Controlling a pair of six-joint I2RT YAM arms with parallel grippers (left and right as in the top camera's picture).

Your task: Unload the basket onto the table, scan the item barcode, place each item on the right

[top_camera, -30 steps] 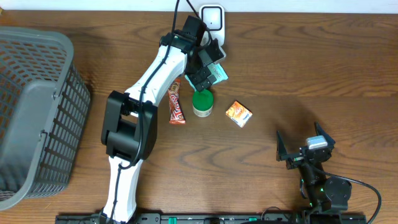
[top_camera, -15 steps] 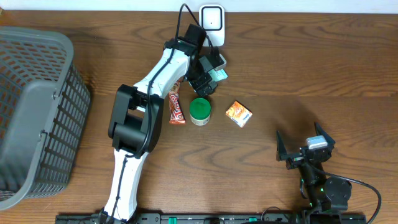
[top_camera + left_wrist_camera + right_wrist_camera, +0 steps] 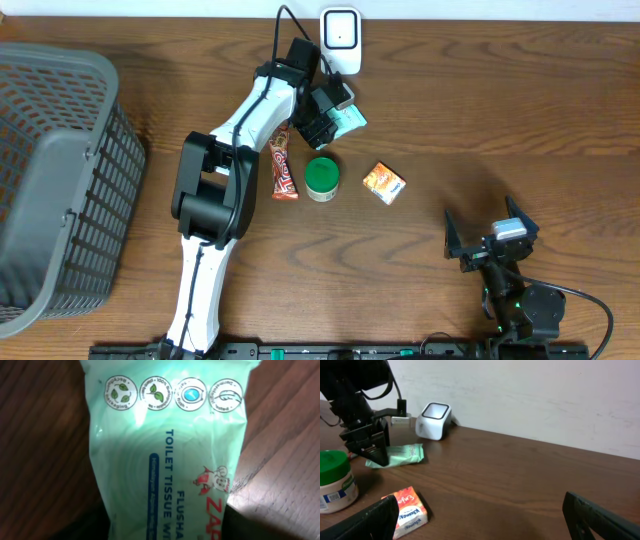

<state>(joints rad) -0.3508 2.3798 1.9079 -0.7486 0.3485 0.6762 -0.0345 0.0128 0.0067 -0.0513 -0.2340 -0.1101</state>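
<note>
**Onlooker 1:** Near edge of the table [image 3: 560, 120], right side: the right gripper [image 3: 485, 232] is resting with its jaws wide apart, carrying nothing.

**Onlooker 2:** And farther back?

**Onlooker 1:** The wipes pack [image 3: 352, 120] is lying flat on the wood, just this side of the white scanner [image 3: 340, 32] at the far edge. The left gripper [image 3: 318, 128] is standing over the pack's left end. I cannot tell whether its jaws are clamping it.

**Onlooker 2:** How is it going to handle?

**Onlooker 1:** Light and soft, I am guessing: a slick film pouch, sagging if pinched by a corner. Taking it across its narrow width near an end is looking safest, leaving the faces clear.

**Onlooker 2:** Its looks?

**Onlooker 1:** Pale mint green, with four round badges along one end, blue "toilet tissue" lettering and a small red cartoon figure. No barcode is showing on the upturned face.
</note>
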